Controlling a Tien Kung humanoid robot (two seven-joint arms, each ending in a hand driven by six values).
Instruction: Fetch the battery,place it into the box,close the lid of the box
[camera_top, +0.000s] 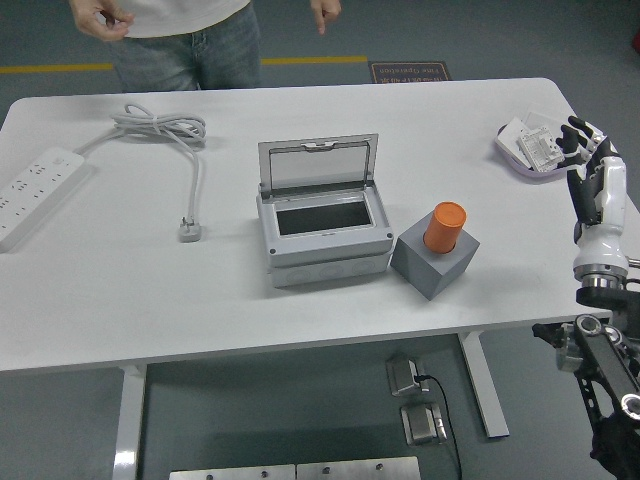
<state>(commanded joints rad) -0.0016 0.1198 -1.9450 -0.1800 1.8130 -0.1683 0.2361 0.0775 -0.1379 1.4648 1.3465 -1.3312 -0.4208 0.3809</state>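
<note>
An orange cylindrical battery (444, 226) stands upright in a grey block holder (436, 260) right of the middle of the table. A grey box (322, 238) sits at the centre with its clear lid (319, 162) raised at the back, the inside empty. My right hand (590, 170) is over the table's right edge, fingers spread and pointing away, holding nothing, well right of the battery. My left arm is out of view.
A purple tray (532, 150) of small packets sits at the far right, just beside my right hand. A white power strip (32, 192) with its coiled cable and plug (189, 230) lies at the left. A person (185, 30) stands at the far side, hands off the table.
</note>
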